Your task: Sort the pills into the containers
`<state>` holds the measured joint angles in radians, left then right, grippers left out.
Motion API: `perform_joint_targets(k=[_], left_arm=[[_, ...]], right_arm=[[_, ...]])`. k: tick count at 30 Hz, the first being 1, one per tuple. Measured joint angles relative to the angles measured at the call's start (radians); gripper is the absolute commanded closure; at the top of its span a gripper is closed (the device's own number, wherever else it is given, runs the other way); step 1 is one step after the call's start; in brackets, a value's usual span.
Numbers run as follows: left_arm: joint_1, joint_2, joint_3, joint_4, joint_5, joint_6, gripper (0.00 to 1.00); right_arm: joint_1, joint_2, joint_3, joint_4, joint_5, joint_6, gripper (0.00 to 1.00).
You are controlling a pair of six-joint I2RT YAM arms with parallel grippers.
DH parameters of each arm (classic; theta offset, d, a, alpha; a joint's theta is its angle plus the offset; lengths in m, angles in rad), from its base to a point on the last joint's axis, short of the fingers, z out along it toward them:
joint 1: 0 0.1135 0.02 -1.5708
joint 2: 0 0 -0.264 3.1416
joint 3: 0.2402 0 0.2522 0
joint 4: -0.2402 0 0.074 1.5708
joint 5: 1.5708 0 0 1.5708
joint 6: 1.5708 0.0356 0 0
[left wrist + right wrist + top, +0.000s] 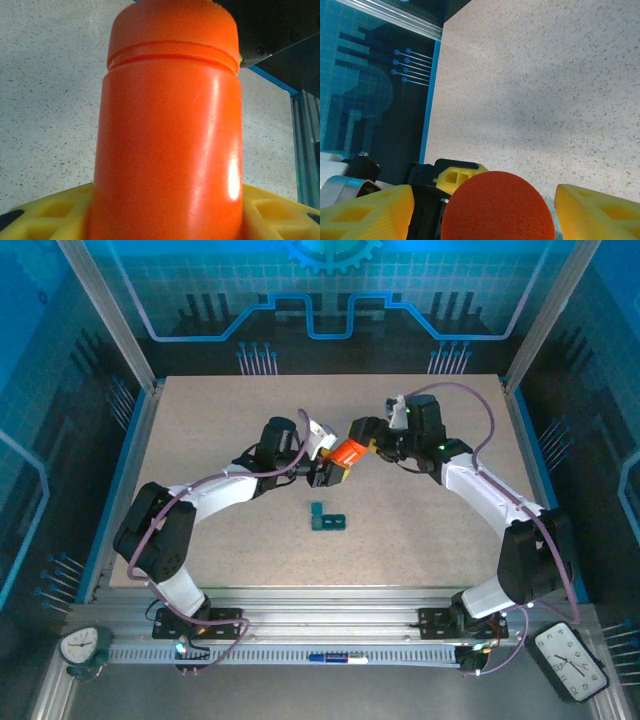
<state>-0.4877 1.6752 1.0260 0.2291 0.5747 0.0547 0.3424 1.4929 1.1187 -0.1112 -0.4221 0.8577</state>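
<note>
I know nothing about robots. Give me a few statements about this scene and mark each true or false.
1. The left gripper clamps the orange bottle by its body. True.
2. The teal containers lie on the table, apart from both grippers. True.
3. The bottle is open, its lid lying loose beside the containers. False: the cap sits on the bottle.
4. The other arm is parked far from the bottle. False: the right gripper is at the bottle's cap end, its yellow fingers on either side of the cap.
</note>
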Motion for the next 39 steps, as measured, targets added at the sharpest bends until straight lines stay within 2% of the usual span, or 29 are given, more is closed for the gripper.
perform_joint_targets(k=[5, 9, 13, 18, 21, 22, 24, 27, 32, 39], left_arm=[[0.000, -0.006, 0.000, 0.002, -0.010, -0.001, 1.00], [0.000, -0.008, 0.000, 0.002, -0.019, -0.003, 1.00], [0.000, -0.008, 0.000, 0.000, -0.019, -0.007, 1.00], [0.015, -0.008, 0.000, 0.008, 0.055, -0.067, 1.00], [0.027, -0.008, 0.000, 0.028, 0.106, -0.132, 1.00], [0.029, -0.008, 0.000, 0.038, 0.115, -0.144, 1.00], [0.031, -0.008, 0.000, 0.052, 0.124, -0.162, 1.00], [0.030, -0.008, 0.003, 0.054, 0.124, -0.160, 1.00], [0.026, -0.010, 0.021, 0.019, 0.087, -0.113, 1.00], [-0.010, -0.019, 0.026, -0.057, -0.047, 0.009, 1.00]], right_arm=[[0.002, 0.002, 0.000, 0.000, 0.008, -0.001, 0.48], [0.002, 0.002, -0.007, 0.018, 0.011, -0.006, 0.54], [-0.006, 0.002, -0.028, 0.061, -0.018, -0.040, 0.56], [-0.030, 0.002, -0.054, 0.145, -0.131, -0.201, 0.54], [-0.042, 0.002, -0.055, 0.183, -0.199, -0.298, 0.50], [-0.046, 0.002, -0.055, 0.192, -0.216, -0.312, 0.46], [-0.056, 0.002, -0.055, 0.211, -0.250, -0.326, 0.31], [-0.063, 0.000, -0.061, 0.244, -0.268, -0.280, 0.19], [-0.080, -0.050, -0.110, 0.276, -0.204, -0.129, 0.14], [-0.082, -0.086, -0.119, 0.220, -0.067, 0.062, 0.12]])
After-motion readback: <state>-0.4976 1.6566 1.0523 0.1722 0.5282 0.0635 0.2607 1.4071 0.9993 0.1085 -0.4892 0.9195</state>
